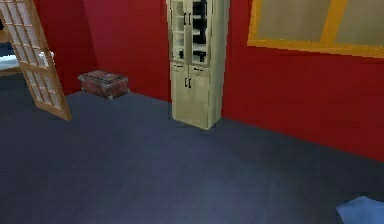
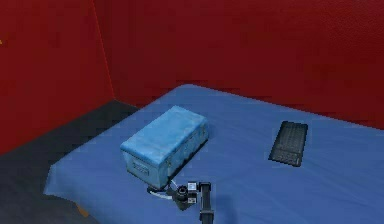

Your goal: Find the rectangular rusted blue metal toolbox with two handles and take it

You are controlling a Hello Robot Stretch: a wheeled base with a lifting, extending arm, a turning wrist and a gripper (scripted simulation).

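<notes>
A pale blue rectangular box (image 2: 166,143) with a worn, mottled surface lies on a blue bed (image 2: 240,165), left of the bed's middle. Its handles cannot be made out. My arm rises from the arm side view's bottom edge, and the gripper (image 2: 172,190) sits just below the box's near end, above the bedcover. I cannot tell whether the gripper touches the box or whether it holds anything.
A flat dark rectangular thing (image 2: 291,142) lies on the bed's right part. Red walls stand behind the bed. Ahead are a tall cream cabinet (image 1: 197,60), a dark reddish chest (image 1: 103,83) on the floor, a glass-paned door (image 1: 35,55) and a yellow-framed window (image 1: 315,25). The dark floor ahead lies bare.
</notes>
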